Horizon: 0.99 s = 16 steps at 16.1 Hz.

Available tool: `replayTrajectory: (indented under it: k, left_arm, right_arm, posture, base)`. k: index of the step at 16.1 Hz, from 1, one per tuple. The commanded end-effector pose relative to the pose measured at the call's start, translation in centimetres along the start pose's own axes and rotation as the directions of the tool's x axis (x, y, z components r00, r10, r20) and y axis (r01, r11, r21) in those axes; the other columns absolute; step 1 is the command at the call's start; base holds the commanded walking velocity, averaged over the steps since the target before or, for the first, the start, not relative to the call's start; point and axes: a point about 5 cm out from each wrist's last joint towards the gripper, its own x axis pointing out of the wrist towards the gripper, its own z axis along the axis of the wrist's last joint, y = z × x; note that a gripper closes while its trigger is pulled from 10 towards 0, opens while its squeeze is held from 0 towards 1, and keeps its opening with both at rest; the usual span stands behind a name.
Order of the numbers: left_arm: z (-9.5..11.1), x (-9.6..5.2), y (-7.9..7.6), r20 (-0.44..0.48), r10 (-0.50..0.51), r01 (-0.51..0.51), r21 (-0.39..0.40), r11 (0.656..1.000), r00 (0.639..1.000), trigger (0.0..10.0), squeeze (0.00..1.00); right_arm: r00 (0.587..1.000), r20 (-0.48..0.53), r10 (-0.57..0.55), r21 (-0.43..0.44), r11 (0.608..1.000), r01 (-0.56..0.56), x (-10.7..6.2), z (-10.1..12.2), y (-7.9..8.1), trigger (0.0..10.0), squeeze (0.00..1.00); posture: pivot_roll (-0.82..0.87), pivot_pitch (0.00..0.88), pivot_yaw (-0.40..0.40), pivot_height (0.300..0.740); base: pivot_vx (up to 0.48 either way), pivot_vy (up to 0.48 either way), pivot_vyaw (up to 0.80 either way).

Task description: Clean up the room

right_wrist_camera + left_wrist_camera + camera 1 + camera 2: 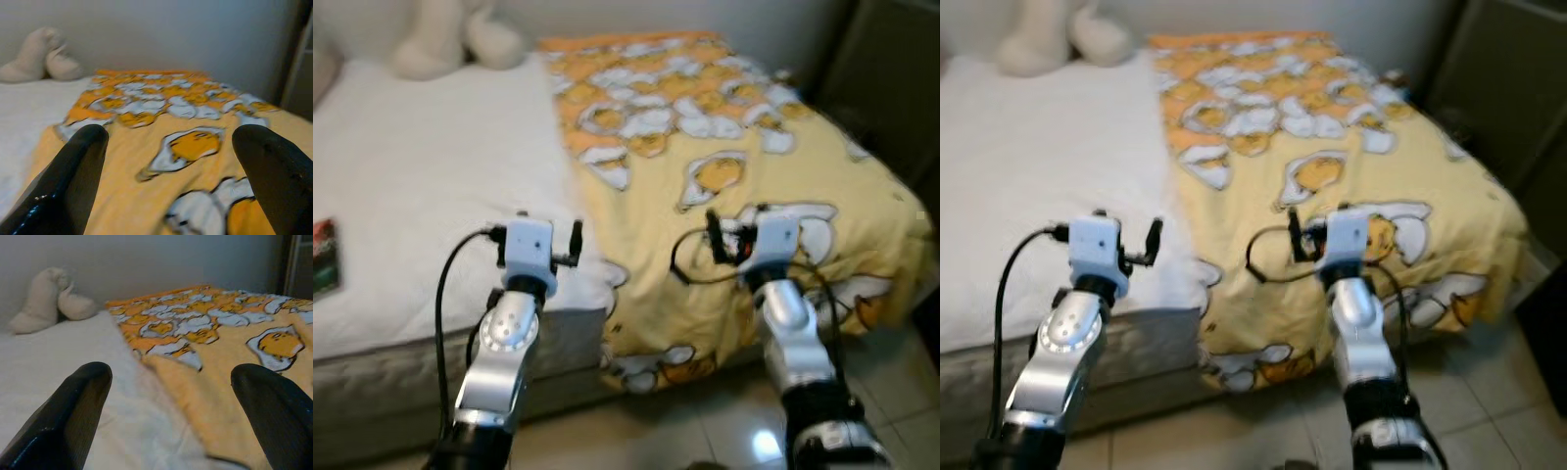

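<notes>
A yellow blanket (734,166) printed with white and orange egg figures covers the right half of the bed and hangs over its foot edge. The left half is bare white sheet (421,176). My left gripper (171,382) is open, held low over the sheet near the blanket's edge (161,367), its fingers (73,406) wide apart with nothing between them. My right gripper (170,139) is open too, hovering over the blanket (186,147). Both arms (504,343) reach forward at the foot of the bed.
A cream plush toy (450,34) sits at the head of the bed by the wall. A small dark book-like item (323,257) lies on the sheet at the far left. A dark cabinet (891,78) stands to the right. Tiled floor (685,421) lies below.
</notes>
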Motion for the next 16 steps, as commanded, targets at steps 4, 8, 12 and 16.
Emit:
replayTrajectory:
  k: [4, 8, 12, 16]
  left_arm:
    - [0.5, 0.1, 0.4, 0.02, 0.015, -0.015, -0.002, 1.0, 1.0, 10.0, 0.0]
    - [0.5, -0.2, 0.4, 0.02, 0.037, -0.036, -0.025, 0.999, 0.999, 10.0, 0.0]
    - [0.5, -0.2, 0.4, 0.017, 0.037, -0.037, -0.029, 0.999, 0.999, 10.0, 0.0]
    - [0.3, -1.0, 0.1, -0.017, 0.018, -0.019, -0.044, 0.999, 1.0, 10.0, 0.0]
  right_arm:
    - [1.0, -0.026, -0.013, 0.0, 1.0, 0.013, 0.1, -0.5, -0.3, 10.0, 0.0]
    - [0.999, -0.04, 0.008, 0.008, 1.0, -0.008, 0.1, -0.9, 0.3, 10.0, 0.0]
    - [0.998, -0.061, -0.001, 0.007, 1.0, 0.002, 0.0, -1.2, 0.1, 10.0, 0.0]
    - [0.993, -0.116, 0.004, 0.055, 0.999, 0.002, 1.5, -1.4, 1.2, 10.0, 0.0]
  posture:
    - [-0.02, 0.0, 0.024, 0.721]
    - [-0.02, 0.0, 0.021, 0.721]
    - [-0.03, 0.0, 0.028, 0.721]
    - [0.0, 0.0, 0.04, 0.721]
  base:
    - [0.469, 0.0, 0.0]
    - [0.379, 0.237, 0.0]
    - [0.305, 0.371, 0.0]
    - [0.0, 0.217, 0.0]
